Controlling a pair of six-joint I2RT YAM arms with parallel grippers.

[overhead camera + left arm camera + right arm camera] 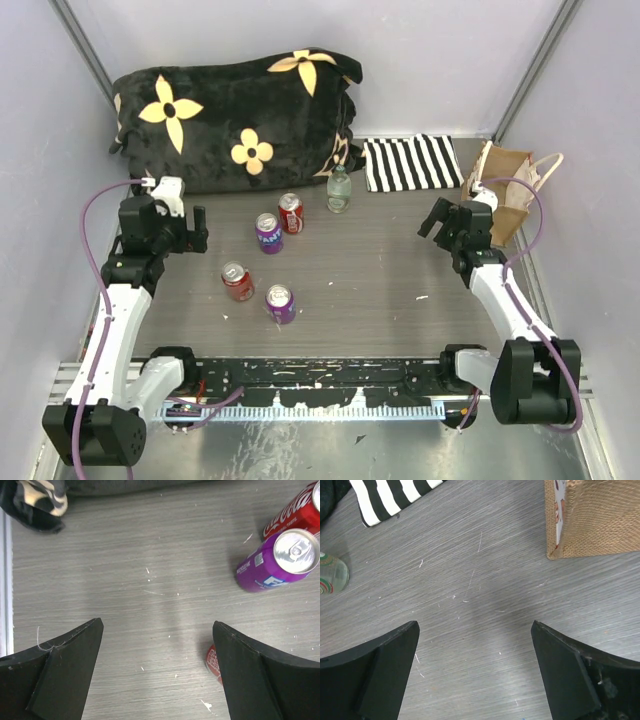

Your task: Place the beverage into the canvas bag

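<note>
Woodgrain table (380, 270), boxy woven canvas bag (510, 178).

Bag: a small tan-brown boxy canvas bag (505, 195) with cream-white loop handles stands upright at the far right. The right wrist view catches its coarse woven wall and one lower corner (592, 517).
Far cans: a red Coca-Cola can (290, 212) and a purple soda can (268, 232) stand upright just beside each other, left of centre, silver tops up.
Near cans: a second red can (237, 281) and a second purple can (280, 303) stand upright near each other, lower in the overhead view.
Bottle: a small clear green-tinted bottle (339, 190) stands upright just right of the far cans, well apart from the bag.
</note>
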